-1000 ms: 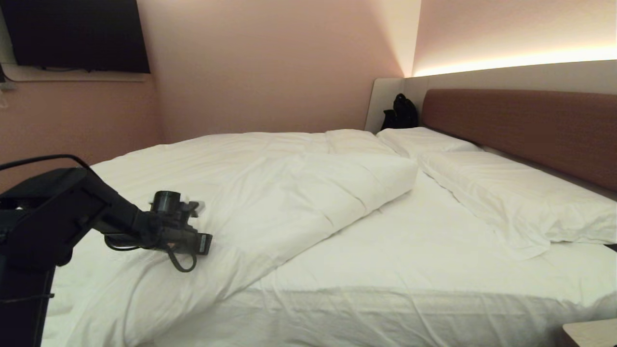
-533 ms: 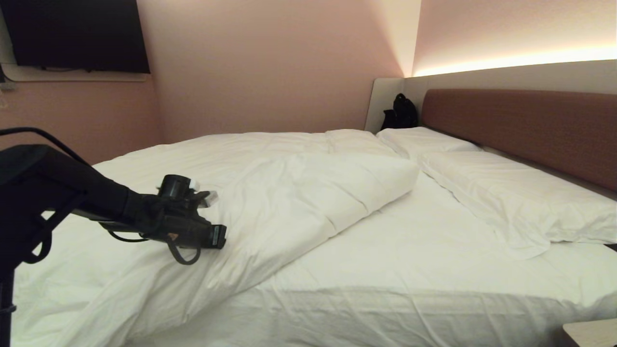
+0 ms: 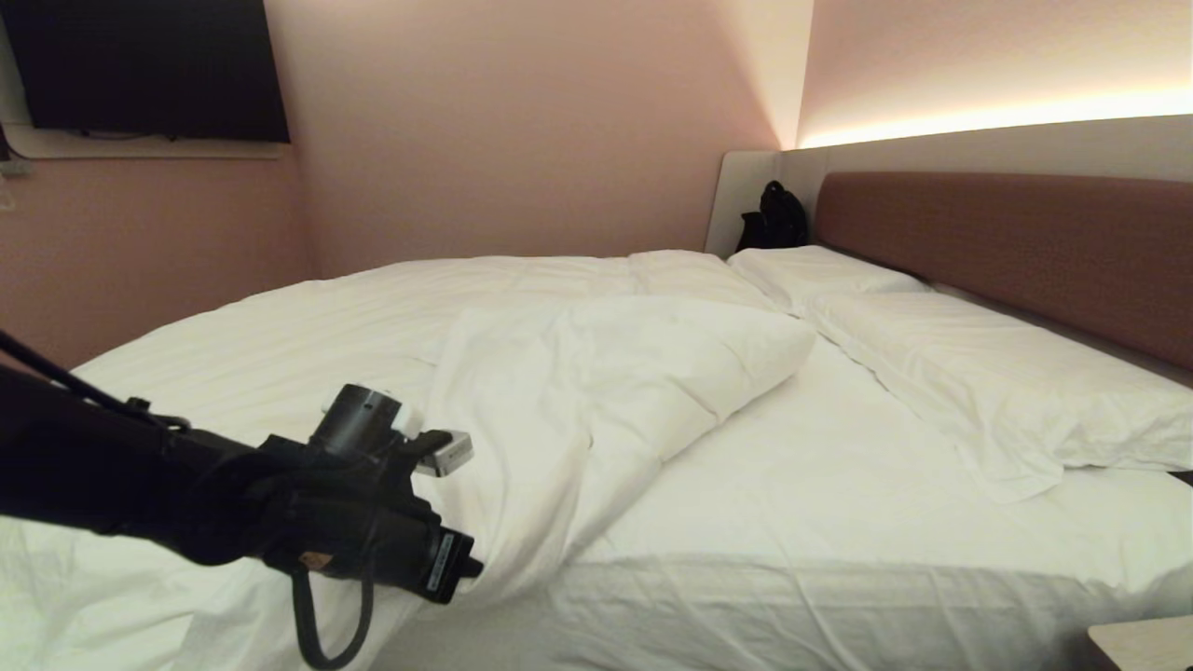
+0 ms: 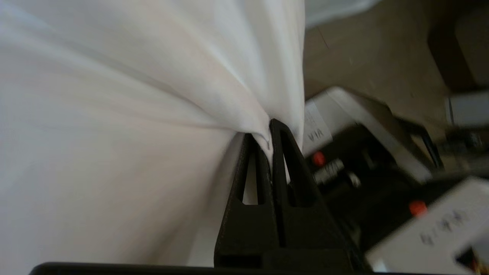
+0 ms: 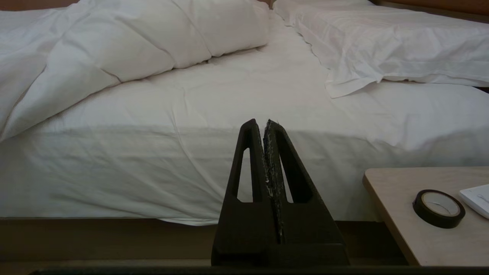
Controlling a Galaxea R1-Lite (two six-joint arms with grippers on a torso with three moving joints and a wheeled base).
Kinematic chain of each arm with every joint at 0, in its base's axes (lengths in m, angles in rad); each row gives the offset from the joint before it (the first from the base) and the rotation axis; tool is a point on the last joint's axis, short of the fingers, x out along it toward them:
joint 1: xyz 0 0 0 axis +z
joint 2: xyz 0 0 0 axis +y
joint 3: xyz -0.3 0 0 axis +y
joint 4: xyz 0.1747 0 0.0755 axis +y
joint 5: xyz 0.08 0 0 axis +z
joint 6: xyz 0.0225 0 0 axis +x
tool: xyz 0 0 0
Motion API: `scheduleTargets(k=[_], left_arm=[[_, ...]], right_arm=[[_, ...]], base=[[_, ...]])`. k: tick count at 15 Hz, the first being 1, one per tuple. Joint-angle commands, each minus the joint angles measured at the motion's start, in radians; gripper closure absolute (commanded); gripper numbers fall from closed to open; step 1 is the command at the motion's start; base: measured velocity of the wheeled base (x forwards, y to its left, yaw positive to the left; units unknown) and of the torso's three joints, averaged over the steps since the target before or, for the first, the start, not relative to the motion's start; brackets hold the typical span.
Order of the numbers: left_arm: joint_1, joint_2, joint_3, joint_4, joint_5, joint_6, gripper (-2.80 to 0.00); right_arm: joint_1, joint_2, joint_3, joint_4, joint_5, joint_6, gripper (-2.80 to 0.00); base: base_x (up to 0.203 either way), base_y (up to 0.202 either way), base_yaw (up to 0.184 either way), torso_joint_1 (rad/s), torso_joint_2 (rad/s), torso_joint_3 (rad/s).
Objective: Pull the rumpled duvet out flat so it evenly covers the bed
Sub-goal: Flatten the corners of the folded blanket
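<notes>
The white puffy duvet point(image 3: 596, 373) lies rumpled over the left half of the bed point(image 3: 839, 485), with its folded corner ending short of the pillows. My left gripper point(image 3: 463, 565) hangs at the bed's near edge, low on the left, shut on a pinch of duvet point(image 4: 114, 114) fabric. In the left wrist view the cloth fans out taut from the left gripper point(image 4: 264, 131). The right gripper point(image 5: 263, 123) is shut on nothing and hangs low in front of the mattress side, with the duvet point(image 5: 114, 46) beyond it. It does not show in the head view.
Two flat pillows point(image 3: 979, 373) lie along the brownish-red headboard point(image 3: 1007, 242). A black bag point(image 3: 778, 219) sits in the far corner and a dark screen point(image 3: 149, 65) hangs on the left wall. A bedside table point(image 5: 412, 214) at the near right holds a tape roll point(image 5: 438, 208).
My left arm has swung toward the near edge of the bed, dragging the gripped duvet with it. The fold has spread into a wider flap. The right arm has not moved.
</notes>
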Motion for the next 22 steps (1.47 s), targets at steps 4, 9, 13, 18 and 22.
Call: scheduleTargets(k=[4, 9, 13, 18, 22], left_arm=[[-0.169, -0.224, 0.259, 0.0, -0.003, 0.0, 0.0], [-0.191, -0.222, 0.334, -0.007, -0.007, -0.005, 0.0], [-0.191, -0.222, 0.343, -0.015, -0.007, -0.003, 0.0], [-0.161, -0.258, 0.255, -0.022, 0.005, -0.041, 0.0], [0.021, -0.172, -0.085, -0.02, 0.008, -0.194, 0.0]], right_arm=[[0.0, 0.001, 0.0, 0.0, 0.0, 0.0, 0.0], [0.0, 0.001, 0.0, 0.0, 0.0, 0.0, 0.0], [0.0, 0.001, 0.0, 0.0, 0.0, 0.0, 0.0], [0.0, 0.001, 0.0, 0.0, 0.0, 0.0, 0.0], [0.0, 0.001, 0.0, 0.0, 0.0, 0.0, 0.0]], base=[[0.0, 0.0, 0.0, 0.0, 0.0, 0.0], [0.0, 0.0, 0.0, 0.0, 0.0, 0.0], [0.0, 0.0, 0.0, 0.0, 0.0, 0.0], [0.0, 0.0, 0.0, 0.0, 0.0, 0.0], [0.0, 0.0, 0.0, 0.0, 0.0, 0.0]])
